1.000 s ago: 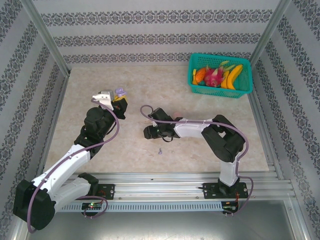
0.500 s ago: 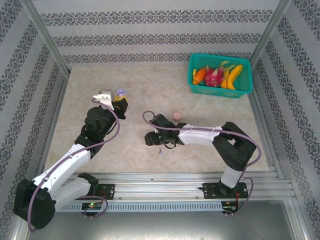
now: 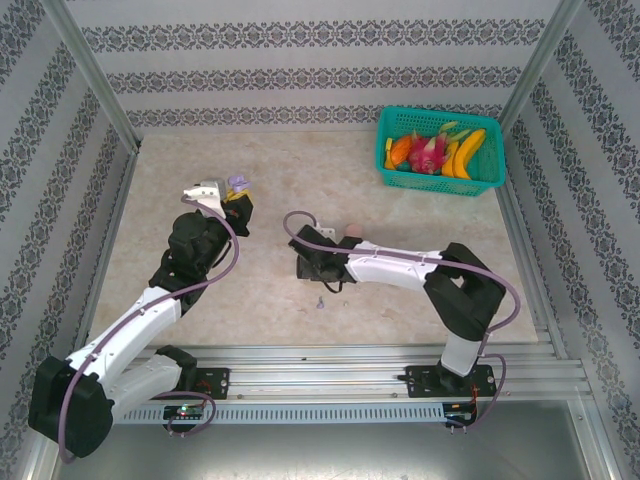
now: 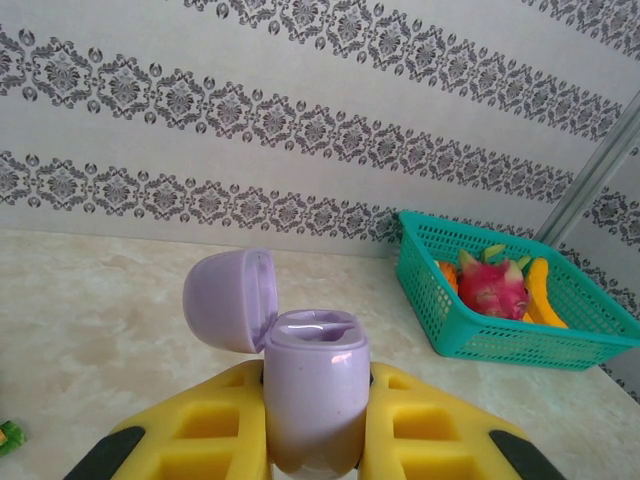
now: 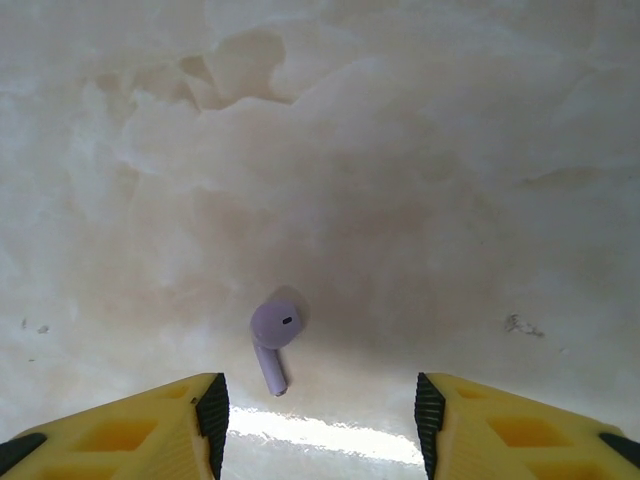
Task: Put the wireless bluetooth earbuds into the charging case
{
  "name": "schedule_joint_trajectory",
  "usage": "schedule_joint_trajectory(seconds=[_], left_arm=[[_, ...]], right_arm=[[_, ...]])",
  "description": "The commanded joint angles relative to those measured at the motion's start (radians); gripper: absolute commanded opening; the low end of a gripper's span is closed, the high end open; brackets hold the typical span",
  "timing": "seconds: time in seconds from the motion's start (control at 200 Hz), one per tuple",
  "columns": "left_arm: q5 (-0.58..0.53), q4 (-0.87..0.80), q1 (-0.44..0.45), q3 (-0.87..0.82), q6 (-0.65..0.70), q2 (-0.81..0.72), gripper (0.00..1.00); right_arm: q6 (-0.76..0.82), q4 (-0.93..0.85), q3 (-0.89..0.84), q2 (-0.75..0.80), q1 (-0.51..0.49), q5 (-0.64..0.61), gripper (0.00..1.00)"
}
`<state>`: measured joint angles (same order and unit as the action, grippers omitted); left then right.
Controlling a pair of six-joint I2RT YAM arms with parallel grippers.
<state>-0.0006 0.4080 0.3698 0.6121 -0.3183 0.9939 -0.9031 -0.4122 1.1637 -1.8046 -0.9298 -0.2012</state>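
on the pale stone table [image 3: 330, 180], the left gripper [image 4: 316, 440] clamps the purple charging case [image 4: 315, 375] upright, lid open, likely to receive buds. the right gripper [image 5: 318, 405], jaws apart, hovers over a purple earbud [image 5: 272, 338] lying near-centre, seemingly to pinch it.

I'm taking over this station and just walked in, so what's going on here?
The left tool is shut on a purple charging case, holding it up off the table with its lid flipped open. The right tool hangs open over a purple earbud that lies on the table, not gripped. The earbud has not yet been picked up for the case.
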Motion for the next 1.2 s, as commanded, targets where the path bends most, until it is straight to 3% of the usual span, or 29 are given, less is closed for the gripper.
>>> schedule_joint_trajectory(seconds=[0.0, 0.759, 1.199], left_arm=[[0.015, 0.063, -0.023, -0.008, 0.002, 0.001, 0.00], [0.064, 0.114, -0.083, -0.054, -0.046, -0.010, 0.00], [0.065, 0.123, -0.088, -0.068, -0.059, -0.018, 0.00]], right_arm=[[-0.078, -0.090, 0.060, -0.048, -0.021, -0.074, 0.53], [-0.151, -0.207, 0.249, -0.239, -0.050, -0.099, 0.47], [-0.156, -0.232, 0.277, -0.291, -0.053, -0.115, 0.36]])
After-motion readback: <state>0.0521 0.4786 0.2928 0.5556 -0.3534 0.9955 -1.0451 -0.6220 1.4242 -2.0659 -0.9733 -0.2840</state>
